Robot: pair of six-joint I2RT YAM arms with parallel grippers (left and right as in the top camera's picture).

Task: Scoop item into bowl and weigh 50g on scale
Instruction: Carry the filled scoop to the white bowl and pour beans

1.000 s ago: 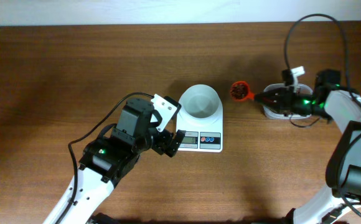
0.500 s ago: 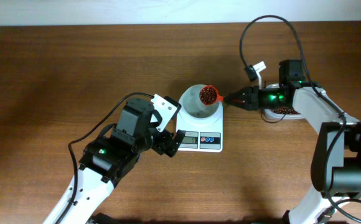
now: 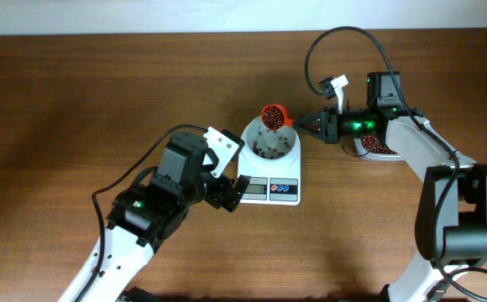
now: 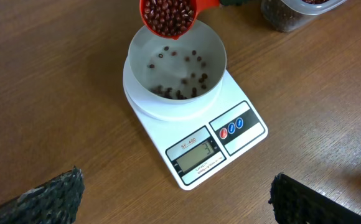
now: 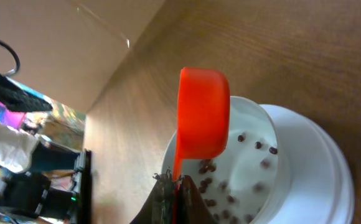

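Tipping over the far rim of the bowl [image 3: 248,139], the orange scoop [image 3: 272,116] is now spilling beans [image 4: 177,93]. A second ago it hung level and full, well to the right of the bowl; half a second ago it sat over the bowl with its load intact and the bowl bare. Now a loose scatter of beans lies on the bowl's floor, and a few look to be mid-fall in the left wrist view. Most of the load is in the scoop.

The right fingers [image 3: 313,126] are clamped on the scoop's handle, just right of the bowl. The left fingers [image 4: 46,196] are spread wide apart and hold nothing, hovering over the bench [image 3: 101,84] on the near left side of the bowl. The bowl sits squarely on the scale [image 3: 269,190], whose display [image 4: 193,152] faces away from the scoop. It seems to show a single low figure, though I cannot read it for sure.

So the weighing has truly begun, but I judge 50g is far off. Further scoops from the clear tub [image 3: 378,147], to the bowl's right, will likely be needed.
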